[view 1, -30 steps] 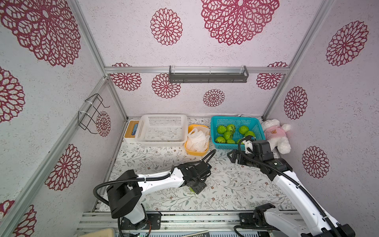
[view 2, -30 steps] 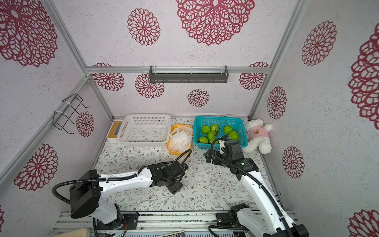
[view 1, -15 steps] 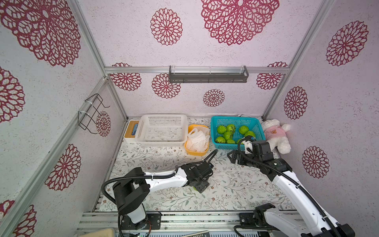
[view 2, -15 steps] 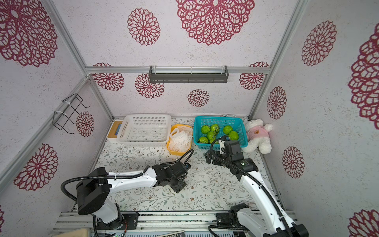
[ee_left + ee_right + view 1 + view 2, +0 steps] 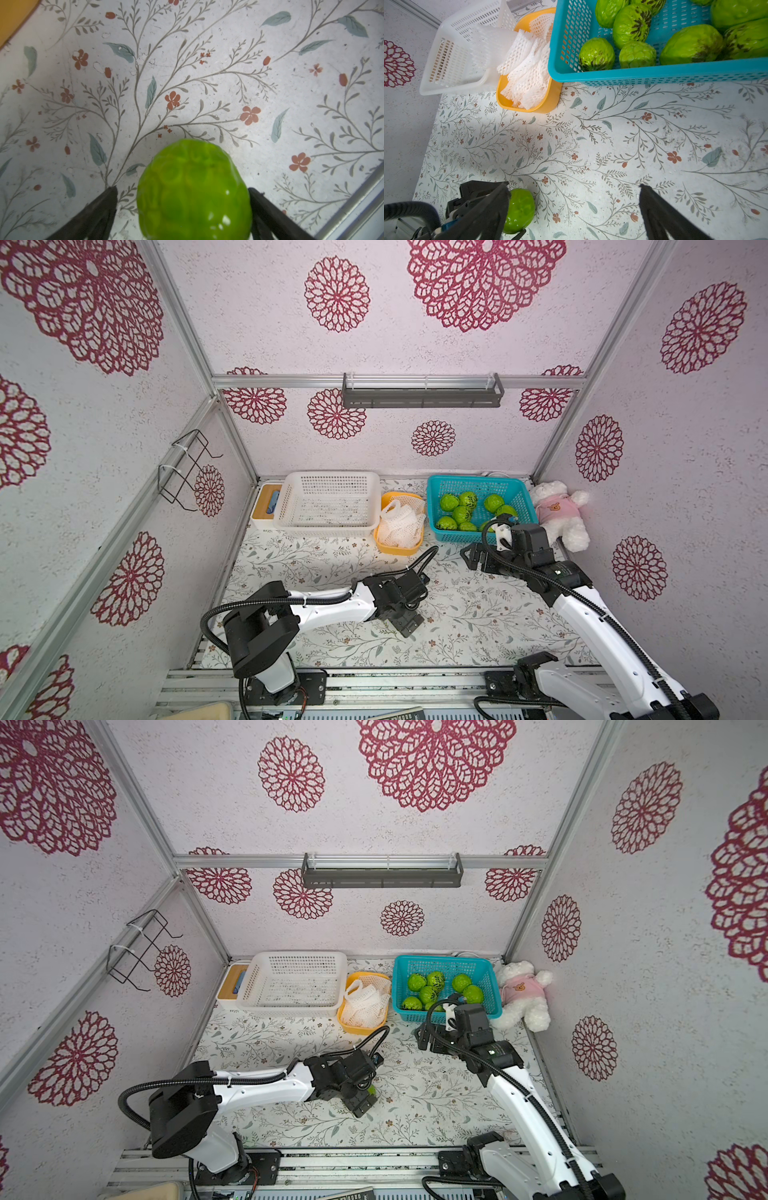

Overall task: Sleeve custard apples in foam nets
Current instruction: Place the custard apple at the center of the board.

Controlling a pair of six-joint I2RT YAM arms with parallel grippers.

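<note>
One bare green custard apple [image 5: 193, 191] lies on the flowered table between the fingers of my left gripper [image 5: 182, 189]. The jaws stand wide; a gap shows beside one finger [image 5: 104, 207], and the other finger sits right at the fruit's edge. In a top view only a sliver of this fruit [image 5: 371, 1090] shows under the left gripper [image 5: 363, 1100]. The right wrist view shows the same fruit [image 5: 520, 209] resting on the table. My right gripper [image 5: 574, 185] hangs open and empty in front of the blue basket [image 5: 478, 481], which holds several custard apples [image 5: 463, 514]. The foam nets [image 5: 401, 522] are piled in a yellow tray [image 5: 397, 549].
A white perforated basket [image 5: 332, 475] stands at the back left, with a small wooden-lidded box [image 5: 266, 506] beside it. A white plush toy [image 5: 559, 512] leans in the back right corner. Walls close in three sides, and a metal rail runs along the front.
The left arm has barely moved, but its jaws have spread wider around the custard apple on the table. The right arm has stayed still.
</note>
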